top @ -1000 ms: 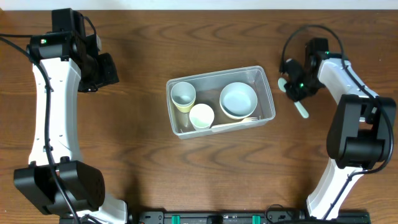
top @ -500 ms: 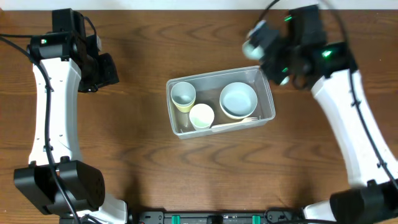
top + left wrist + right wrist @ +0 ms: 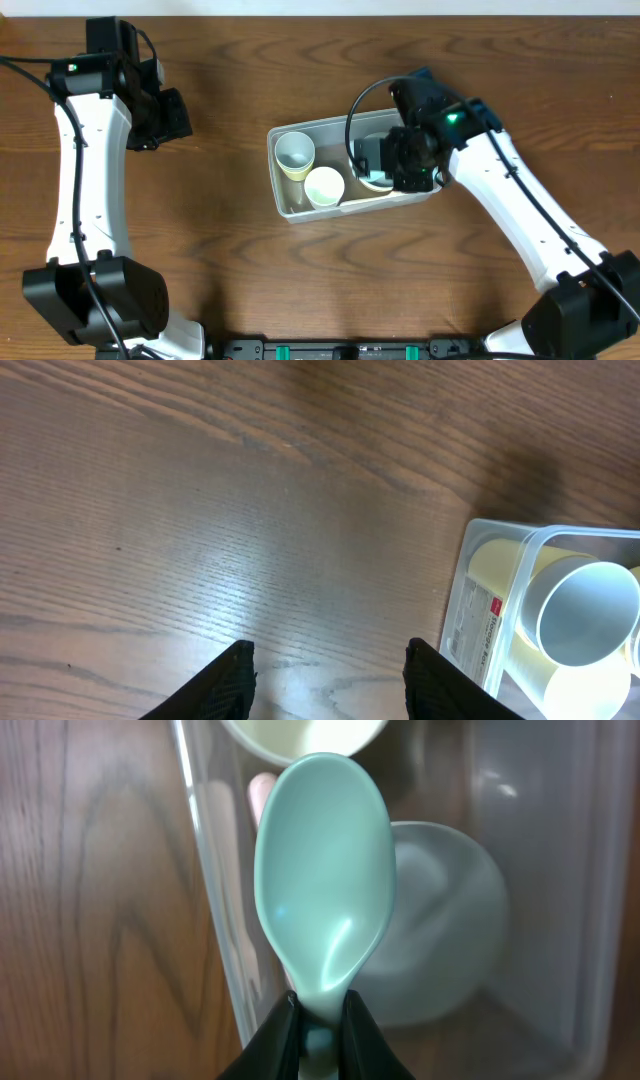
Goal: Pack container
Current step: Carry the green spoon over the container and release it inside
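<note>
The container [image 3: 330,122] lies on the wooden tabletop [image 3: 230,260], its long sides slightly tilted. The right pincer [image 3: 320,1028] hangs over the container's right end, pinching the handle of a pale green spoon [image 3: 322,880]. The spoon's scoop is above the container's inside, just beside one wall and next to a pale bowl [image 3: 440,920] on the floor. At the container's left end a white cup [image 3: 295,150] sits nested in a yellow one, with a cream cup [image 3: 324,186] just beside it. Well left of the container, the left pincer [image 3: 330,665] hovers over bare wood, fingers spread and nothing between them.
</note>
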Action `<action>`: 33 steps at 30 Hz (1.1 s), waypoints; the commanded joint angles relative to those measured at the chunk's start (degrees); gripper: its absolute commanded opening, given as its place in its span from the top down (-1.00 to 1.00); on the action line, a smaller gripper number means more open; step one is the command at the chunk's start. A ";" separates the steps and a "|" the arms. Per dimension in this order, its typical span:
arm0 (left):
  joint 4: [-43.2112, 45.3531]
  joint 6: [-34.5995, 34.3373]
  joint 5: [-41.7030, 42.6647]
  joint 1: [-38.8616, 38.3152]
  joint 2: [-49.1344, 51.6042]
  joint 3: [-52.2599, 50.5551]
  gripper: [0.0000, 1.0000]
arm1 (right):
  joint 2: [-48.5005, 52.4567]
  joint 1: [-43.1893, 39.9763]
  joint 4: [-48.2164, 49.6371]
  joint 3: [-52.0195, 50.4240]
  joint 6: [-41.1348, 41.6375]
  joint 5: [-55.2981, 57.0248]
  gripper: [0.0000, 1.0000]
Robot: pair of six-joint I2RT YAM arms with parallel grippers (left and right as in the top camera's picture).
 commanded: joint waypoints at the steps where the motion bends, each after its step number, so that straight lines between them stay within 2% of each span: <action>1: -0.33 0.35 0.55 -0.09 -0.81 -0.61 0.02 | 0.28 0.24 1.46 -2.16 -4.11 -0.28 0.97; 10: -0.33 0.35 0.55 -0.09 -0.81 -0.61 0.02 | 0.28 0.24 2.69 -2.23 -4.07 -0.28 0.95; 11: -0.28 0.35 0.55 -0.09 -0.81 -0.61 0.02 | 0.28 0.24 2.67 -2.23 -3.82 -0.28 0.77; 12: -0.20 0.35 0.55 -0.09 -0.81 -0.61 0.01 | 0.28 0.24 2.69 -2.23 -3.32 -0.31 0.46; 13: -0.15 0.35 0.55 -0.09 -0.81 -0.61 0.02 | 0.28 0.24 2.69 -2.23 -2.54 -0.31 0.23; 16: -0.15 0.35 0.55 -0.09 -0.81 -0.61 0.02 | 0.28 0.24 2.69 -2.23 -2.27 -0.31 0.17; 20: -0.15 0.35 0.55 -0.09 -0.81 -0.61 0.02 | 0.28 0.24 2.95 -2.23 -2.27 -0.50 0.23; 23: -0.15 0.35 0.55 -0.09 -0.81 -0.61 0.02 | 0.28 0.22 5.09 -2.23 1.07 -0.46 0.60; 24: -0.17 0.35 0.55 -0.09 -0.81 -0.61 0.01 | 0.28 0.22 6.10 -2.23 3.13 -0.44 0.67; 27: -0.20 0.35 0.55 -0.09 -0.81 -0.61 0.01 | 0.28 -0.24 10.58 -2.23 14.49 2.58 0.96; 30: -0.20 0.35 0.55 -0.09 -0.81 -0.61 0.01 | 0.28 -1.14 12.72 -2.23 26.08 7.48 0.97; 33: -0.20 0.35 0.55 -0.09 -0.81 -0.61 0.02 | 0.31 -2.27 11.50 -2.43 32.96 8.83 0.97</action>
